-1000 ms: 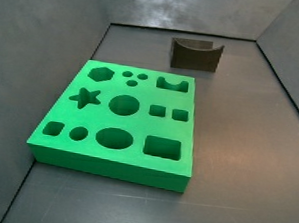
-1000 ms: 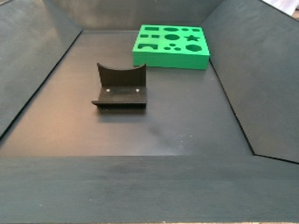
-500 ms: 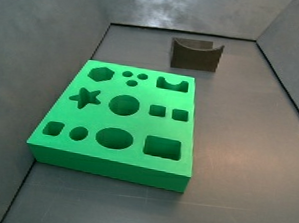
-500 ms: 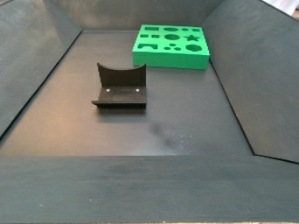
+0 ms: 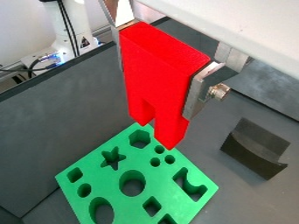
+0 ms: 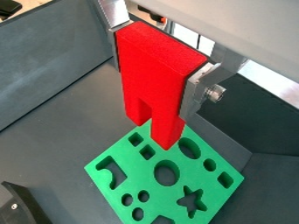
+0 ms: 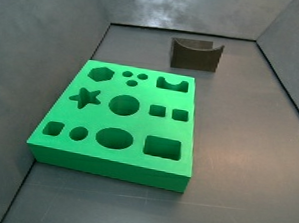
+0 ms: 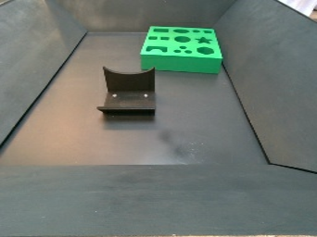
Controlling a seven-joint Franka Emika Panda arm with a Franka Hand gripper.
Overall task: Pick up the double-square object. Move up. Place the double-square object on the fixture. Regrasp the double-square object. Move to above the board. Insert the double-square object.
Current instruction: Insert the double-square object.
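Gripper hovering above the board, block in hand.
The gripper (image 5: 163, 74) is pinching the double-square object (image 5: 158, 79) prongs-down over the green board (image 5: 111, 179); side views are showing no change, insertion not begun.

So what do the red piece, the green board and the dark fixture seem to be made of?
The double-square object, held in the tool above the board, looks like matte plastic: uniform red, crisp edges. The board looks the same: even green, clean-cut holes. The fixture could be dark plastic or coated metal; its dull sheen leaves that open.
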